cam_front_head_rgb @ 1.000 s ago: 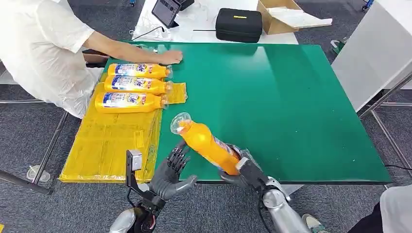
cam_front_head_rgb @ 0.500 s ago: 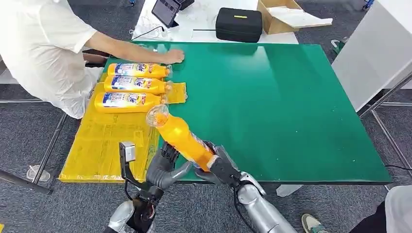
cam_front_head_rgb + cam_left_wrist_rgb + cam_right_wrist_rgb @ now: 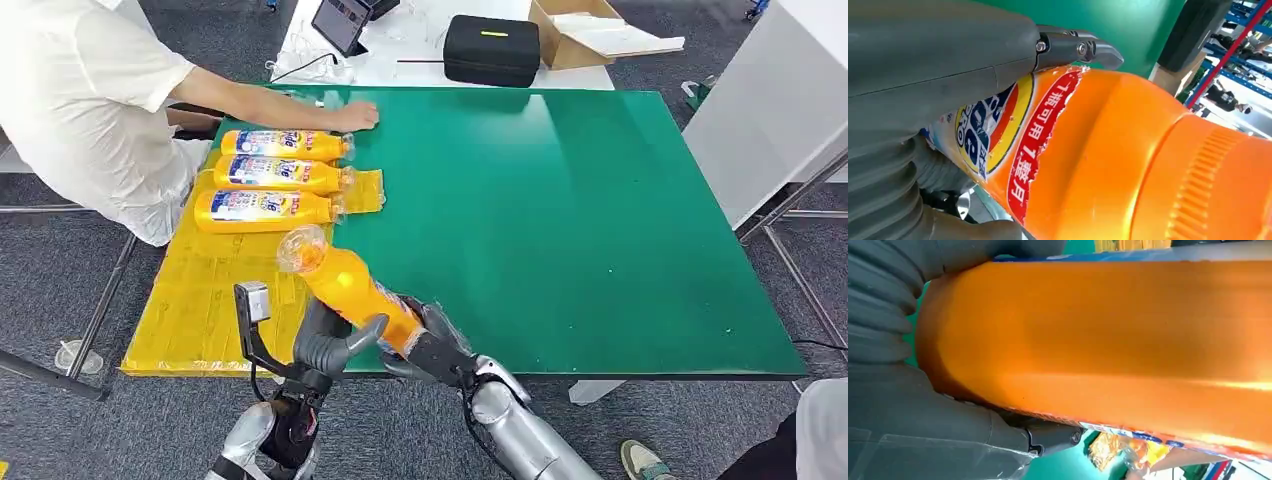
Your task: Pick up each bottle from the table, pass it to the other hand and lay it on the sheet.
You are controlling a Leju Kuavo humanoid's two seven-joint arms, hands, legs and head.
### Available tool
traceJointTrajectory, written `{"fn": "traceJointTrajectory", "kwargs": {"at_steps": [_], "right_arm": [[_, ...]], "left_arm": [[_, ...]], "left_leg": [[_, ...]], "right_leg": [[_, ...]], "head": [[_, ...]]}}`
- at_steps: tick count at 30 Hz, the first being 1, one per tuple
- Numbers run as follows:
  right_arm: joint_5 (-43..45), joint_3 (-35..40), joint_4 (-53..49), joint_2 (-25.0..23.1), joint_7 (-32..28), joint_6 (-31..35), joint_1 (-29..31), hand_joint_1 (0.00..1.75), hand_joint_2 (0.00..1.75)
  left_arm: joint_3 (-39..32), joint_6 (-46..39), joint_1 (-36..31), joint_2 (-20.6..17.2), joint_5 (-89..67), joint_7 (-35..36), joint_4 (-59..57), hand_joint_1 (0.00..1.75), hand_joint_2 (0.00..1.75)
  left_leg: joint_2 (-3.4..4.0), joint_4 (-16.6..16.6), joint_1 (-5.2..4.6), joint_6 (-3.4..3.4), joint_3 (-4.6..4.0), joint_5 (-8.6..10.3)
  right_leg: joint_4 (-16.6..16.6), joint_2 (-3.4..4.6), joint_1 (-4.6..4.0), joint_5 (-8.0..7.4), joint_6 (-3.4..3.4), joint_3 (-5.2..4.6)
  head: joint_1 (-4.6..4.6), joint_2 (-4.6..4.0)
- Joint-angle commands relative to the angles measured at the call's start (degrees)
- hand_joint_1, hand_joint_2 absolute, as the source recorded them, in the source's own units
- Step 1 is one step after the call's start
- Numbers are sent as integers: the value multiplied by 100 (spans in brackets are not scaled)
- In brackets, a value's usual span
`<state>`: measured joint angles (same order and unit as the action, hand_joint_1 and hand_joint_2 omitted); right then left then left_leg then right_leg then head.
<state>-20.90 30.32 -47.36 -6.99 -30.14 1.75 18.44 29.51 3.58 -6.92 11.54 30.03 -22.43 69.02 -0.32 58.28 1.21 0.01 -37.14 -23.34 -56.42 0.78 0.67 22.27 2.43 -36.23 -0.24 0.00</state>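
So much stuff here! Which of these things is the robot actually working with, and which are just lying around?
Part of the job:
- orange bottle, held by the right hand
- yellow sheet
- three bottles already lying on it

Just lying about:
- black case
- cardboard box
- tablet

Bright, even light; glare streaks the green table (image 3: 560, 200); wrist views blur close-up.

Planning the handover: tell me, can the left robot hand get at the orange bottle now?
Probably yes: the left robot hand is already open right at the orange bottle beside the right robot hand, with nothing between them.
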Motion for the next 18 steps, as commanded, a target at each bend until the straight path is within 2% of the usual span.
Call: {"fn": "traceJointTrajectory", "kwargs": {"at_steps": [1, 4, 8, 14, 15, 16, 17, 18], "right_arm": [[-57, 326, 439, -8, 43, -19, 153, 136, 175], [-57, 326, 439, -8, 43, -19, 153, 136, 175], [-92, 455, 505, -38, 16, 47, 175, 134, 175], [1, 556, 473, -110, 25, 7, 171, 131, 175], [-1, 570, 488, -97, 33, 16, 178, 129, 175], [-13, 582, 516, -92, 51, 62, 184, 108, 175], [32, 559, 551, -95, 53, 62, 192, 91, 175], [50, 542, 588, -103, 32, 157, 207, 65, 175]], "left_arm": [[129, 12, -339, -1, 4, 31, -333, 0, 175], [129, 12, -339, -1, 4, 31, -333, 0, 175], [136, 71, -384, 21, 135, 57, -381, 0, 175], [-54, 60, -487, 105, 446, 144, -466, 0, 175], [-55, 61, -494, 98, 462, 140, -445, 7, 175], [-48, 68, -488, 86, 471, 140, -410, 168, 175], [-38, 75, -480, 76, 482, 129, -371, 175, 175], [5, -126, -493, 51, 273, -4, -332, 175, 175]], "left_leg": [[-4, -4, -5, 7, 31, -8], [-4, -3, -1, 3, 9, -1], [-4, -2, -4, 7, 37, -11], [-3, -1, -3, 8, 35, -11], [-4, -2, -3, 6, 23, -7], [-5, 0, -3, 7, 31, -11], [-3, -1, -2, 4, 14, -4], [-4, -1, -3, 6, 27, -9]], "right_leg": [[1, -14, 1, 12, -8, 32], [3, -9, -1, 3, -5, 11], [-1, -15, -1, 15, -11, 38], [0, -15, -2, 14, -11, 36], [0, -13, -1, 10, -8, 24], [-2, -16, -2, 15, -10, 33], [0, -9, -1, 6, -6, 15], [-1, -13, -1, 12, -9, 28]], "head": [[0, 0], [2, 0], [0, 0], [0, 2], [2, 0], [0, 2], [0, 0], [0, 0]]}}
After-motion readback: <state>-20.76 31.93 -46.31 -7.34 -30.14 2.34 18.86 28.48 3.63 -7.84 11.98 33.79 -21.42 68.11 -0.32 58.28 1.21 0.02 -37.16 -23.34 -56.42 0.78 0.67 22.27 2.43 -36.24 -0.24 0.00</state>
